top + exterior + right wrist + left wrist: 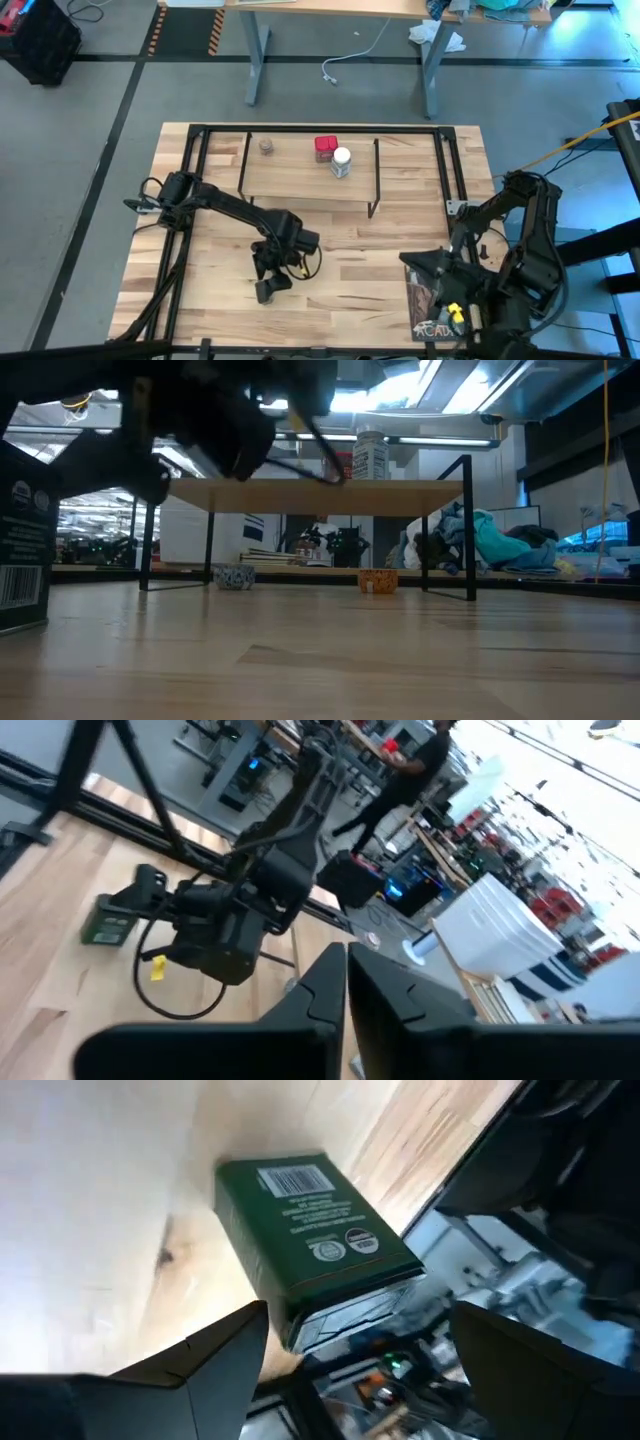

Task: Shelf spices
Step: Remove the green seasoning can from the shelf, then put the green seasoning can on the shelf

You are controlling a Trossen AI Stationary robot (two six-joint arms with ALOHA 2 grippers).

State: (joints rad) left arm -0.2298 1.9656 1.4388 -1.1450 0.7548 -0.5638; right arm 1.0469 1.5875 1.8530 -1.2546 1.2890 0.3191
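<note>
Dark square tin: green in the left wrist view, standing on the tabletop at the near left, just ahead of the left gripper, jaws wide and empty; in the low view cut off at the left edge.

Shelf: far centre; carries the tan-grey jar, red tin and white-capped jar, the last two touching.

Right gripper: near right, fingers together; it blocks part of the dark booklet beneath.

Left arm blurs the low view's upper left.
</note>
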